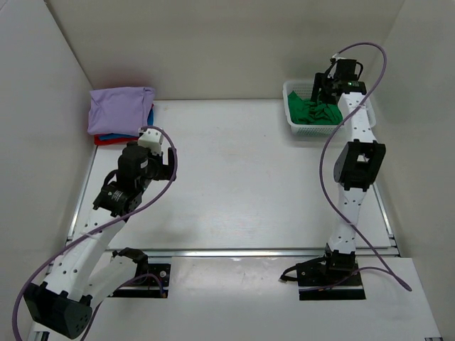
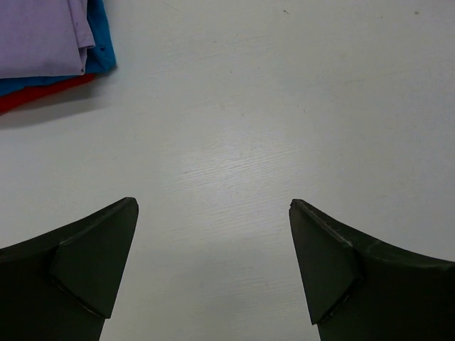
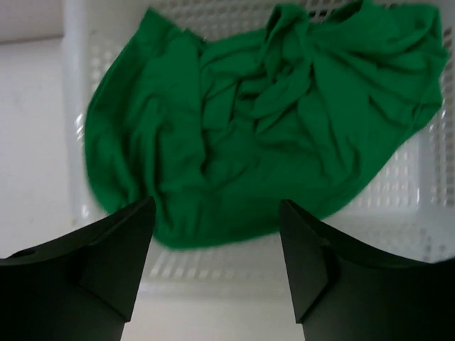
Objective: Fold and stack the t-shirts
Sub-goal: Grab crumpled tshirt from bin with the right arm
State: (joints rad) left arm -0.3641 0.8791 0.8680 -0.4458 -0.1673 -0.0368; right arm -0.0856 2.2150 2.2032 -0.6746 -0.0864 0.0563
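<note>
A crumpled bright green t-shirt (image 1: pixel 311 112) (image 3: pixel 256 128) lies in the white mesh basket (image 1: pixel 293 128) (image 3: pixel 398 206) at the back right. My right gripper (image 1: pixel 323 91) (image 3: pixel 217 202) hovers over the shirt's near edge. It is open, and nothing sits between its fingers. At the back left stands a stack of folded t-shirts: lavender (image 1: pixel 119 108) (image 2: pixel 39 35) on top, blue (image 1: pixel 108 136) (image 2: pixel 103 50) below it, red (image 1: pixel 105 141) (image 2: pixel 35 92) at the bottom. My left gripper (image 1: pixel 165 165) (image 2: pixel 213 206) hangs open over bare table, just right of that stack.
White walls close off the table at the back and on both sides. The basket stands in the back right corner against the wall. A metal rail (image 1: pixel 270 252) runs along the table's near edge in front of the arm bases.
</note>
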